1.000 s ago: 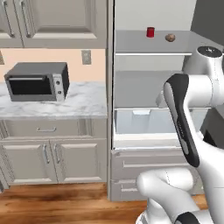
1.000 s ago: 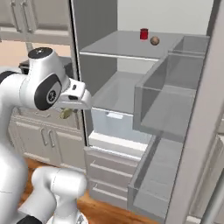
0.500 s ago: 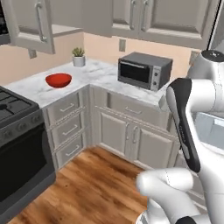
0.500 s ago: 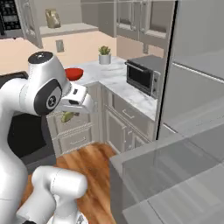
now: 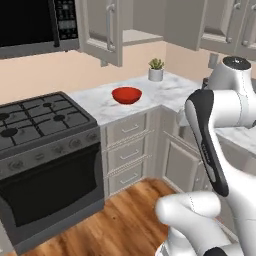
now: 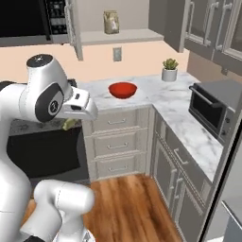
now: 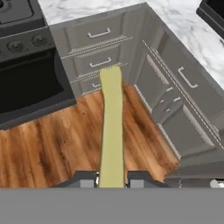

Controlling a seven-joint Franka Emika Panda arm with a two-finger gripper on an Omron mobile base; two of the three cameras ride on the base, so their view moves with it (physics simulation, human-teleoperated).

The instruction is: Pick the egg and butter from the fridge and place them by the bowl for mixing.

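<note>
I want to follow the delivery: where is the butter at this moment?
In the hand view the butter stands clamped in the shut gripper, over the wooden floor before the drawers; in the right base view it peeks out under the hand, well short of the bowl.

Glossy red bowl (image 5: 126, 94) on white-marbled worktop (image 5: 150, 92); olive-yellow butter (image 7: 111, 127) over warm brown wood floor (image 7: 52, 140), grey cabinets (image 6: 115, 142)

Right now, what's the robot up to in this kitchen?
The hand is shut on the butter, a slim olive-yellow stick held out over the wood floor in front of the corner drawers. The red bowl sits on the marble counter beside the stove, with nothing set by it yet.
</note>
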